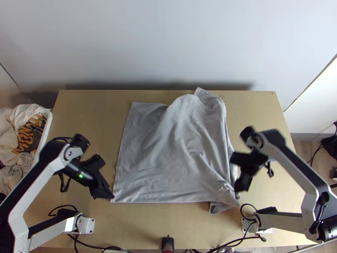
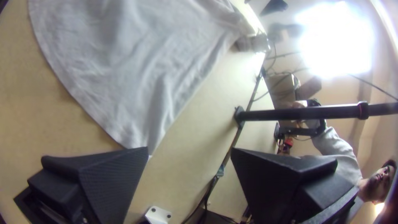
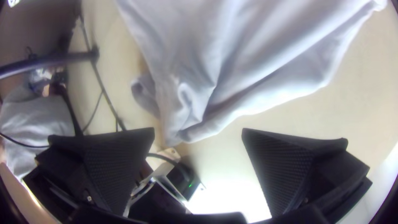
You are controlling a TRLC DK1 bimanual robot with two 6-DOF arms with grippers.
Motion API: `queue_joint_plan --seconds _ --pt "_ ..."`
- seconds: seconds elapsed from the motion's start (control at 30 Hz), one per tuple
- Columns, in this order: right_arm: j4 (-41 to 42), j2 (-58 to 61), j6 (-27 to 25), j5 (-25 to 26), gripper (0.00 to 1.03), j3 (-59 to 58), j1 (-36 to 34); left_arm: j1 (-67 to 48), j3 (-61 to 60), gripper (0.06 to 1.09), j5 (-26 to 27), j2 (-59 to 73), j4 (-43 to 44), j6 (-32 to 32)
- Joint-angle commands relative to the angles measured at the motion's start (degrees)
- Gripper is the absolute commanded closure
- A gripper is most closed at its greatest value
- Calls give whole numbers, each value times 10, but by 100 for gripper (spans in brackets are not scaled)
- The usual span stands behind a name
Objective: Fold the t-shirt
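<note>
The grey t-shirt (image 1: 168, 156) lies spread but wrinkled on the table, its upper right part bunched and its lower right corner turned under. At its lower left corner is my left gripper (image 1: 107, 195); in the left wrist view the left gripper (image 2: 190, 151) stands open, one finger close to the corner of the t-shirt (image 2: 132, 83). Beside the lower right edge is my right gripper (image 1: 240, 175). The right wrist view has the right gripper (image 3: 198, 132) open, with the crumpled corner of the t-shirt (image 3: 190, 95) in front of the fingers; whether they touch I cannot tell.
A white bin (image 1: 47, 126) of mixed clothes stands at the table's left. Black cables (image 1: 97, 246) run along the near edge of the wooden table (image 1: 84, 114). Bare wood lies left and right of the cloth. A wall rises behind the far edge.
</note>
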Motion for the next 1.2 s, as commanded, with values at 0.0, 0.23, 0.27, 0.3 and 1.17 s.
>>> queue_joint_plan --seconds 0.0,0.23,0.27,0.3,1.17 --pt "22 35 32 -81 4 156 -110 94 102 10 3 18 41 -5" --pt "153 145 125 -124 5 258 -131 130 258 10 13 215 247 -176" --pt "177 158 147 -124 5 266 -128 123 273 10 14 242 270 -201" --pt "189 169 161 -123 5 275 -123 109 282 10 14 262 293 -220" --pt "291 195 318 -114 5 381 -50 58 661 11 20 681 517 -469"
